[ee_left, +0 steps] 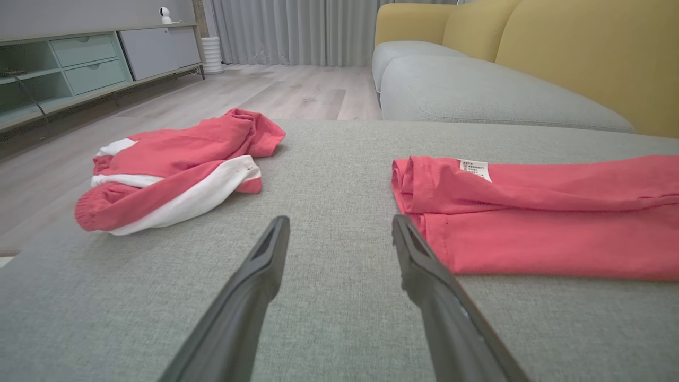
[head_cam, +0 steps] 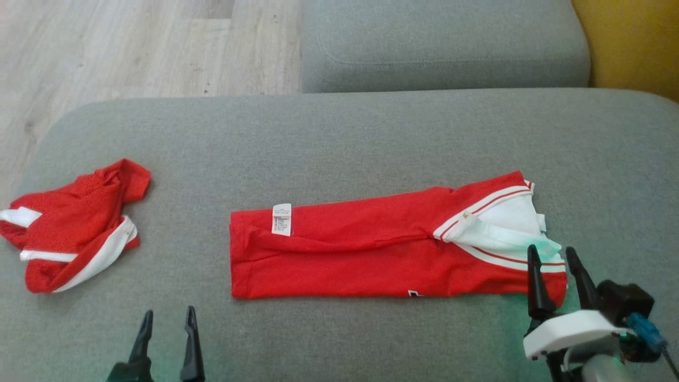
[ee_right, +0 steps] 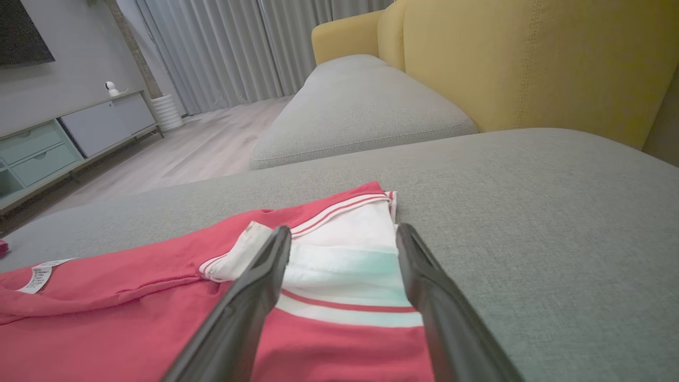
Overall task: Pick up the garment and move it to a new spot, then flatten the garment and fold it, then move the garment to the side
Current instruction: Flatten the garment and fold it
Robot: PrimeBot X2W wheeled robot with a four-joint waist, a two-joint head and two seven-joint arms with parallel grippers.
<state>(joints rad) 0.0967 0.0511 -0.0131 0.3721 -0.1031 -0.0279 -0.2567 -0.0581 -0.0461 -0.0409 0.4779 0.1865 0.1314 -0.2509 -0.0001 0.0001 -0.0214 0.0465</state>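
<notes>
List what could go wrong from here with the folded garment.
The right gripper hangs open over the loose white-banded end; pinching only its top layer may undo the fold.
The left gripper is over bare cushion, off the folded garment; a one-sided lift may sag.
The crumpled garment crowds the left side.

- From the head we look steeply down on the grey cushion (head_cam: 339,132).
- Our wrist cameras skim low across it; all three views share the red garment (head_cam: 371,249).

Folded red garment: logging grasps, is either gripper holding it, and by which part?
Nothing is held: left gripper and right gripper both stand open, the right over the garment's white-trimmed end.
</notes>
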